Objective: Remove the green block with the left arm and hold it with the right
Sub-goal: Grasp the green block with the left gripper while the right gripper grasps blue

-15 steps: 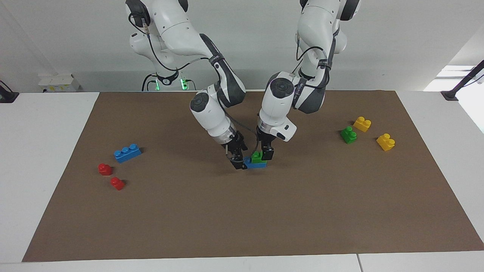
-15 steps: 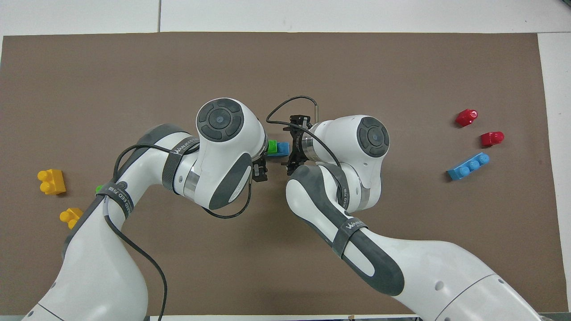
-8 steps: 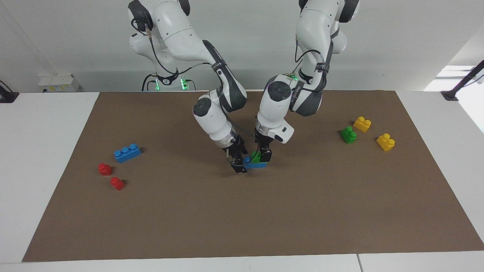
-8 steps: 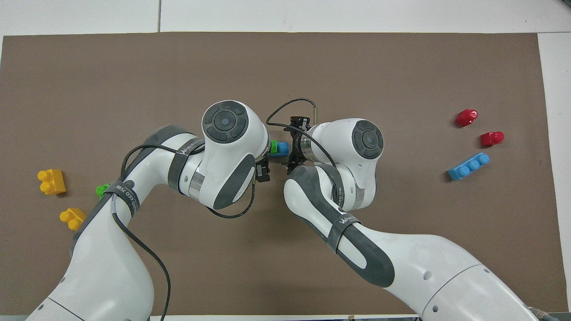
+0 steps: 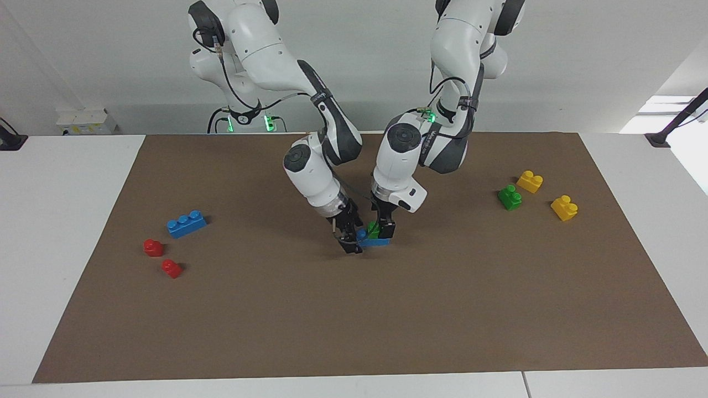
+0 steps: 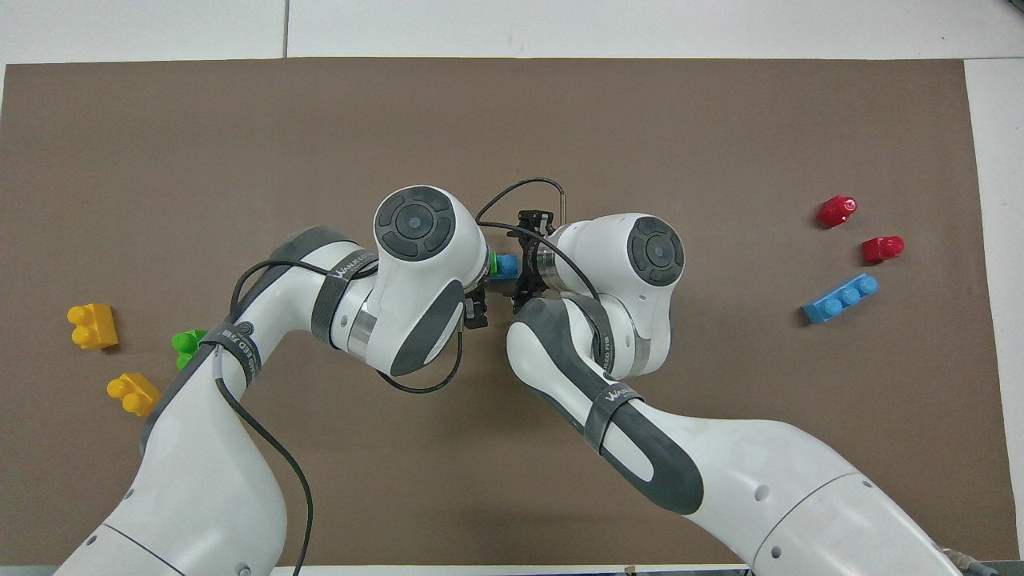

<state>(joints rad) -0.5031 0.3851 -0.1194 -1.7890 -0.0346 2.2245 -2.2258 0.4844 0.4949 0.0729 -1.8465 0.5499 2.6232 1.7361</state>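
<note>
green block: seated on a blue brick mid-counter, at the brick's end toward the left arm; one blue stud bare at the other end
long axis: the stack runs along the counter, from one arm's end toward the other
left jaws: down over the green block, fingers straddling it; cannot tell whether they pinch it yet
right jaws: at the brick's bare end, low by the mat; grip cannot be told
nearer arm: each to its own end of the stack, so no crossing
left arm pose: wrist near vertical, above the block
right arm pose: forearm slanted down toward the brick
judgement: lifting depends on the right jaws pinning the brick
</note>
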